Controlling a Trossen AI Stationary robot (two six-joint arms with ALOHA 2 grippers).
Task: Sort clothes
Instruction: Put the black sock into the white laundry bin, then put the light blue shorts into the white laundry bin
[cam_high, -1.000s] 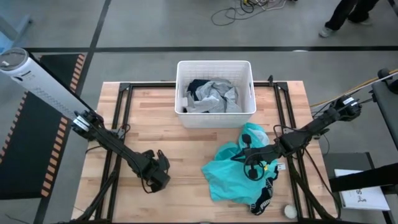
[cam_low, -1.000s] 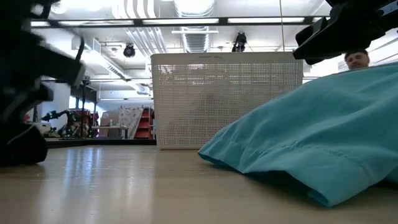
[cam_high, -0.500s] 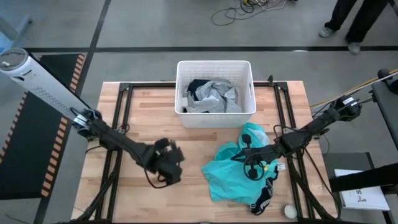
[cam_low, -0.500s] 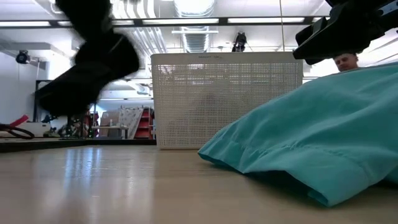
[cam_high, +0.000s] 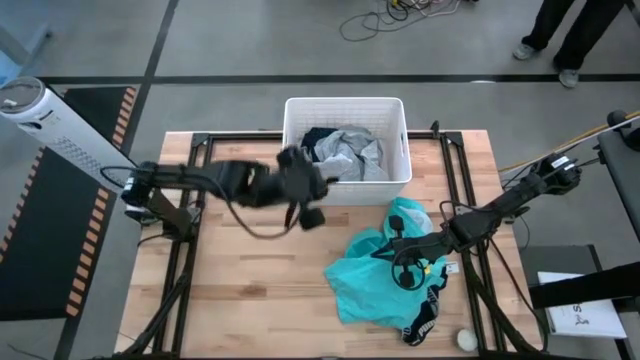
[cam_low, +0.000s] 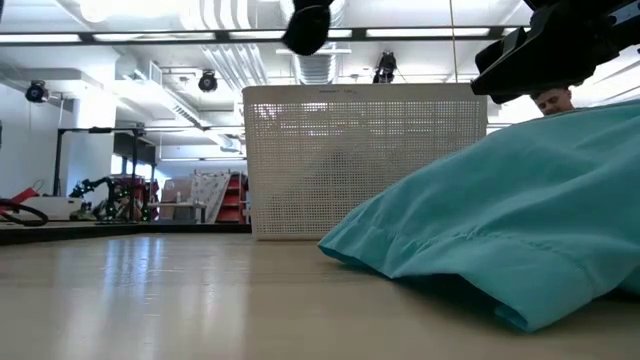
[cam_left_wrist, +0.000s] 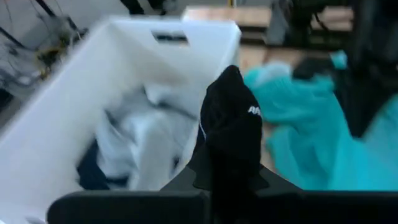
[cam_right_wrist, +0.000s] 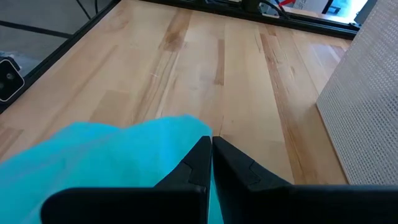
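Now the left gripper (cam_high: 300, 190), clamped on a black sock (cam_left_wrist: 229, 118), hangs by the basket's (cam_high: 345, 188) near-left wall; the right gripper (cam_right_wrist: 211, 155), pressed together, hovers above the teal garment (cam_high: 375, 275).

**Around the sorting: basket, ball and room**

A white ribbed plastic basket (cam_high: 346, 186) stands at the far middle of the wooden tabletop (cam_high: 250, 280), its perforated wall (cam_low: 365, 165) filling the centre of the low view. A small white ball (cam_high: 466, 340) lies at the tabletop's near right corner. Black frame rails (cam_high: 196, 190) run along the tabletop's sides. On the grey floor beyond, loose cables (cam_high: 395, 14) are coiled, and a person's legs and shoes (cam_high: 560, 40) show at the far right. A white cylinder (cam_high: 40, 125) slants at the left.
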